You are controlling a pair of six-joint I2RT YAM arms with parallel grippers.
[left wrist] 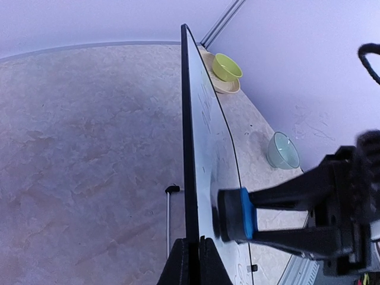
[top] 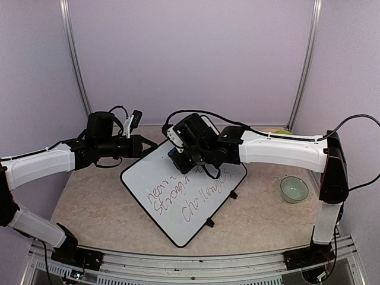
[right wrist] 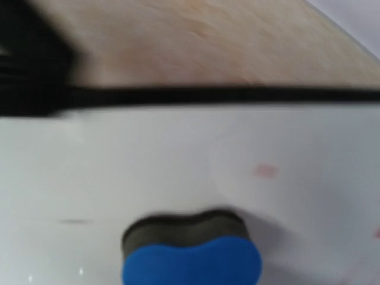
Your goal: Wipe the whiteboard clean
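The whiteboard [top: 184, 190] leans tilted on its stand at the table's middle, with purple and red handwriting on its lower half. My left gripper [top: 144, 146] is shut on the board's black frame at its far left edge; the left wrist view shows the board [left wrist: 205, 119] edge-on with my fingers [left wrist: 178, 264] clamped on the frame. My right gripper [top: 177, 157] is shut on the blue eraser [left wrist: 238, 214] and presses its dark felt against the board's upper part. In the right wrist view the eraser [right wrist: 191, 255] lies on the white surface [right wrist: 178, 160], where a faint red smudge [right wrist: 265, 171] shows.
A clear glass bowl [top: 294, 189] stands to the right of the board. A green bowl [left wrist: 227, 66] on a plate sits at the far right corner. The thin wire stand [left wrist: 168, 219] props the board from behind. Purple walls close in on three sides.
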